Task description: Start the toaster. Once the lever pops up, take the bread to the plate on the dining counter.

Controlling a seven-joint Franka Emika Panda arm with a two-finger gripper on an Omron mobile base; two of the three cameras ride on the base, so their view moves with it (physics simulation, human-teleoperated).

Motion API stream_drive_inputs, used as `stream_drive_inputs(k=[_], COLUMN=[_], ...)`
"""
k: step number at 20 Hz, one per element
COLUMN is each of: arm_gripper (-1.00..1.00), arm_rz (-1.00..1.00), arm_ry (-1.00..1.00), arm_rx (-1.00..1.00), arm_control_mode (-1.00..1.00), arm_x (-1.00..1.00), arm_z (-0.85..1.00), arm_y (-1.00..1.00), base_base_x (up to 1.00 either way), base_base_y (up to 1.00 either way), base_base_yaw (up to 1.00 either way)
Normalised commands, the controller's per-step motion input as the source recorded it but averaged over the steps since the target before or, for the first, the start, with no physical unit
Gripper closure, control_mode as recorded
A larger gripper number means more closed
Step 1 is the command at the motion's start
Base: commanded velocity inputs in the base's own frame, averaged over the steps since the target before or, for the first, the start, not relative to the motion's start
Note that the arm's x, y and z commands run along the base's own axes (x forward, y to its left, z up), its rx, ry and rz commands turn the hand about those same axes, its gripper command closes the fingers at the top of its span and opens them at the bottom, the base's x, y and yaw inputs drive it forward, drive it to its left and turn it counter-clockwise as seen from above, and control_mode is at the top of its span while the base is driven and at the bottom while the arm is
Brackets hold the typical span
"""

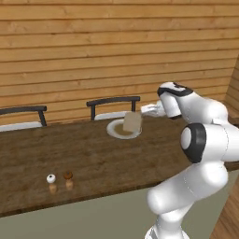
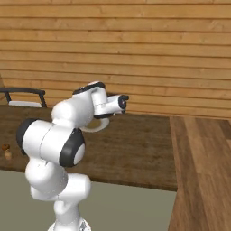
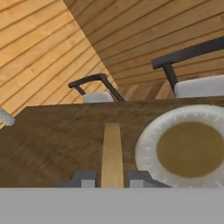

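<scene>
The bread is a tan slice held upright on edge between my gripper's fingers. The gripper is shut on it. In the hand view the bread shows edge-on, a narrow tan strip running up from between the fingertips, just left of the plate. The plate is round and pale with a darker centre and lies on the dining counter, a dark wood-grain top. The slice hangs by the plate's rim, not lying on it. The toaster and its lever are out of view.
Two dark-backed chairs stand behind the counter against a wooden plank wall. Two small shakers, white and brown, sit near the counter's front left. A lighter wood floor shows on the right.
</scene>
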Motion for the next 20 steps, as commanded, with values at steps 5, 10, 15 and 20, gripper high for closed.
stream_drive_inputs(k=[5,10,15,20], arm_gripper=[1.0,1.0,1.0,1.0], arm_rz=[0.02,0.01,0.01,0.01], arm_ry=[-0.02,-0.05,-0.04,-0.06], arm_rx=[0.01,0.0,0.0,0.0], arm_control_mode=[-1.0,-1.0,-1.0,-1.0], arm_x=[0.21,0.12,0.11,0.23], arm_z=[-0.22,-0.16,-0.2,-0.06], arm_y=[0.0,0.02,0.16,0.16], base_base_x=[0.0,0.0,0.0,0.0], base_base_y=[0.0,0.0,0.0,0.0], base_base_yaw=[0.0,0.0,0.0,0.0])
